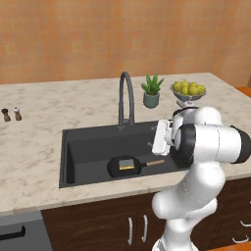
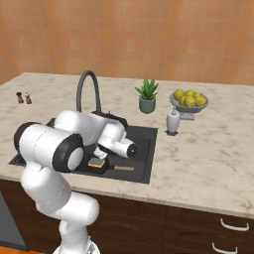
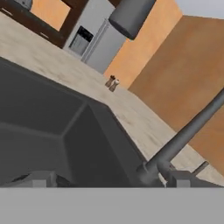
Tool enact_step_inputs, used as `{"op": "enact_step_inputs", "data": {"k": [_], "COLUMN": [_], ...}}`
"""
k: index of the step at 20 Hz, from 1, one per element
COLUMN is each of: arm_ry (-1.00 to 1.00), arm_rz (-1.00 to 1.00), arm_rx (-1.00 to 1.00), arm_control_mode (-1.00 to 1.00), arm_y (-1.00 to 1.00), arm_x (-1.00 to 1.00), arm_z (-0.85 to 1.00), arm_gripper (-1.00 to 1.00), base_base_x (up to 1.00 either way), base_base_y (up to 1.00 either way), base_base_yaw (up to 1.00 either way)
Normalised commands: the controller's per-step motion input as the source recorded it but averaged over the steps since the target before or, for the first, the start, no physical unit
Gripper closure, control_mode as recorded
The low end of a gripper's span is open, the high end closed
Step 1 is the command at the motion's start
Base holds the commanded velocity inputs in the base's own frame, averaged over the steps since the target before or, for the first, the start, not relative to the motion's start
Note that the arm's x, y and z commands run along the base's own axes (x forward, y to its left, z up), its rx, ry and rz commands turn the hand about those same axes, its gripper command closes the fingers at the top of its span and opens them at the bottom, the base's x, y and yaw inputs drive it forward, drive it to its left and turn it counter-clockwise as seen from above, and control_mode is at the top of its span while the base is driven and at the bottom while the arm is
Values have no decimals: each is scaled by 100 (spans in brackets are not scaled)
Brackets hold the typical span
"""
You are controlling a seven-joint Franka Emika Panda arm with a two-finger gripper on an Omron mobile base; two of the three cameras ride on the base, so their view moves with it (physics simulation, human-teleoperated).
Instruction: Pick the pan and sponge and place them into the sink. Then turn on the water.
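The black pan (image 1: 123, 166) with its pale wooden handle lies on the floor of the dark sink (image 1: 78, 147), the yellow sponge (image 1: 126, 163) resting in it; bare basin stretches to its left. The gripper (image 3: 109, 181) hangs over the sink's right side, jaws wide apart, holding nothing

Both base views look down, sharing the sink (image 1: 71, 147); hand view faces its faucet (image 3: 183, 135) closely.

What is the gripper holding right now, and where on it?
Nothing. The gripper is open by the faucet; pan and sponge lie in the sink.
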Motion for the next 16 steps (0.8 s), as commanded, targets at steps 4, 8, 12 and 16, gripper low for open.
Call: {"op": "enact_step_inputs", "data": {"k": [4,8,12,16], "arm_ry": [0,6,11,10], "arm_rz": [0,0,0,0], "arm_rx": [30,37,22,18], "arm_control_mode": [-100,-100,-100,-100], "arm_y": [-4,-20,-6,-1], "arm_x": [-8,1,20,43], "arm_z": [74,59,12,0], "arm_gripper": [-100,-100,-100,-100], "base_base_x": [0,0,0,0], "base_base_y": [0,0,0,0], "base_base_yaw": [0,0,0,0]}}
